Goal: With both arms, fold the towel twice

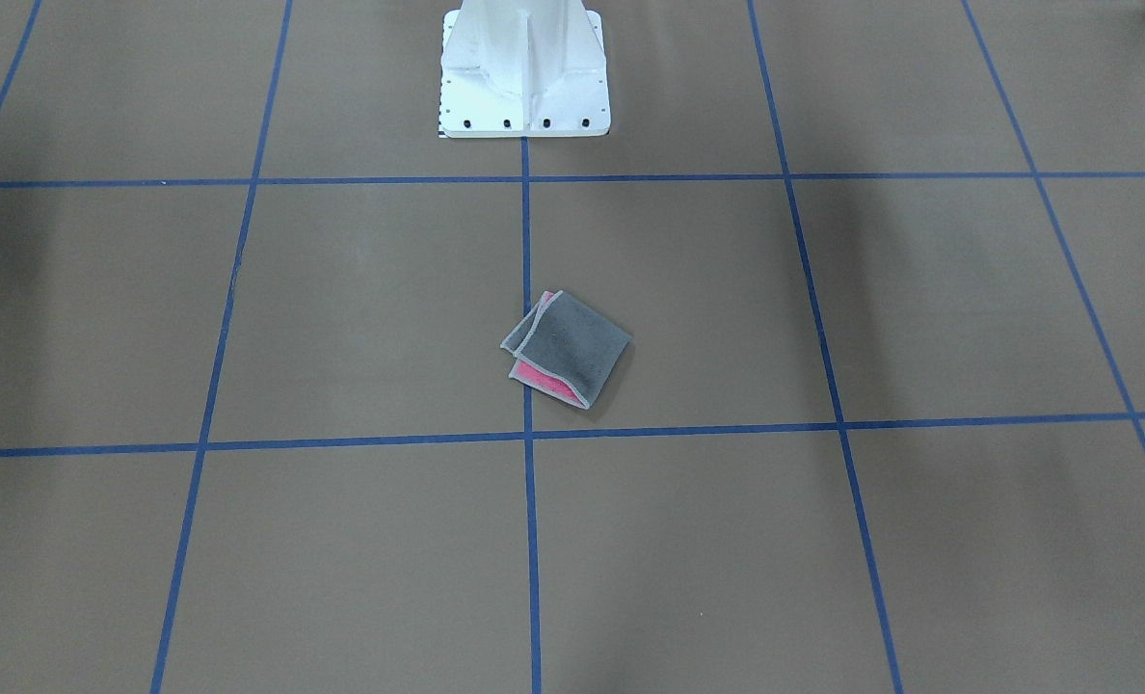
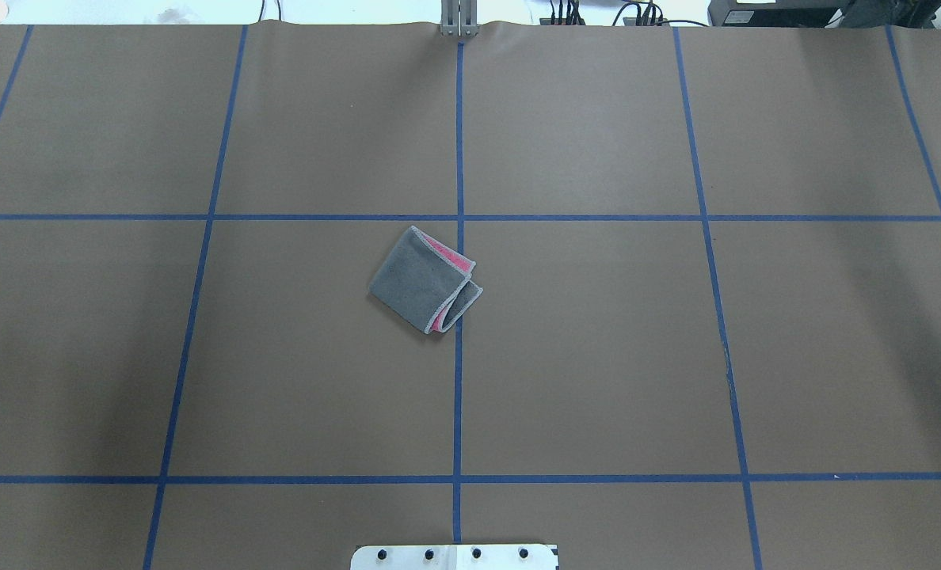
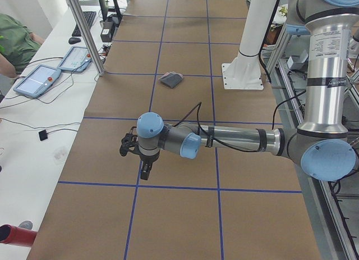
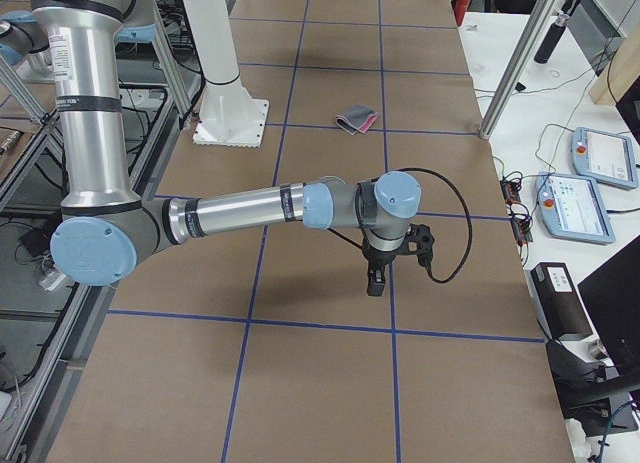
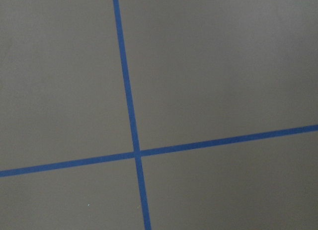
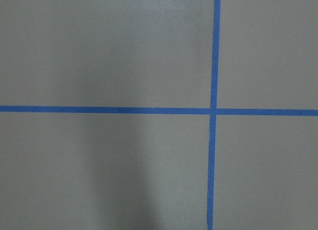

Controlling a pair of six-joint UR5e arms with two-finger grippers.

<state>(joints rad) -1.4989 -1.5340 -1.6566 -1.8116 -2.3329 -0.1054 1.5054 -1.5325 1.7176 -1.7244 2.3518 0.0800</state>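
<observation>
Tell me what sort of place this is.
Probably a robotics lab workcell: the left arm and right arm reach over a table covered in brown paper and taped into a blue grid, with teach pendants on the side bench.

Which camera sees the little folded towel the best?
The overhead exterior view: the towel lies unobstructed, grey side up, pink peeking out. The front-facing view shows it nearly as well; both side views show it tiny and far; the wrist cameras see only the table.
</observation>
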